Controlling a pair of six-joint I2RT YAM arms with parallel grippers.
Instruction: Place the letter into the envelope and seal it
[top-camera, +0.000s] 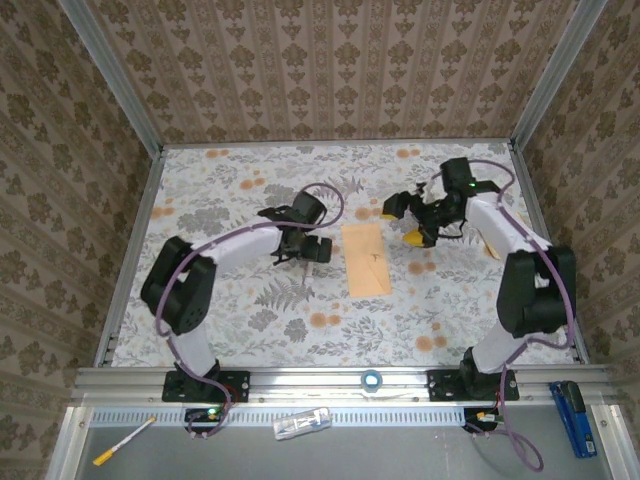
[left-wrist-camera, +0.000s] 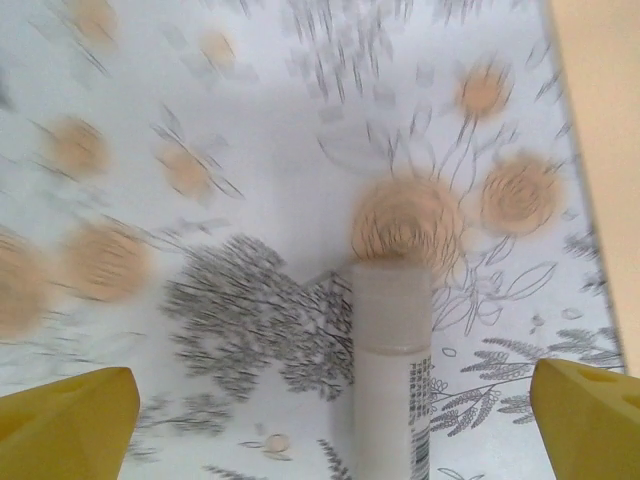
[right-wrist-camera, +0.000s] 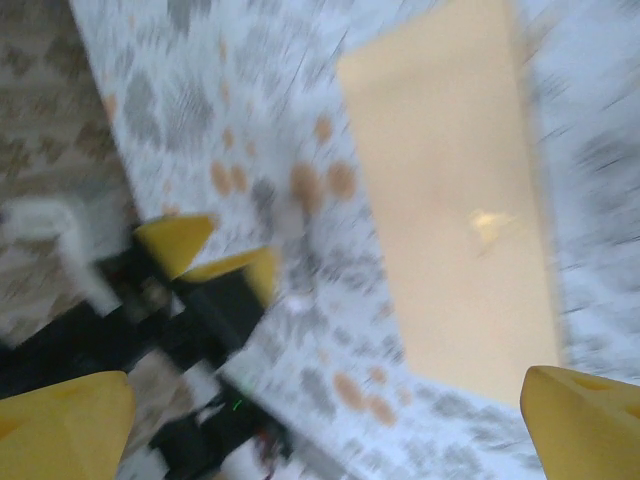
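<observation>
Two arms reach inward over the surface (top-camera: 450, 300), which carries a floral cloth printed in grey and orange.

1. Envelope. The envelope (top-camera: 366, 258) lies flat at the centre of the top view, with its long side running up and down the frame. It sits between the two grippers and touches neither. Its tan face is up, with a small seam mark near the middle. In the left wrist view the envelope (left-wrist-camera: 600, 140) shows as a tan edge down the right side. In the right wrist view the envelope (right-wrist-camera: 450, 200) occupies the upper right and is blurred.

2. Left gripper. The left gripper (top-camera: 303, 250) sits just left of the envelope. Its jaws stand wide, with the yellow fingertips (left-wrist-camera: 70, 420) at the two lower corners of the left wrist view. A white tube (left-wrist-camera: 392, 370) with a frosted cap and small print shows at bottom centre between them, clear of both. It lies on its side.

3. Right gripper. The right gripper (top-camera: 402, 222) hangs just right of the envelope's upper end. Its jaws are wide, with nothing between them.
</observation>
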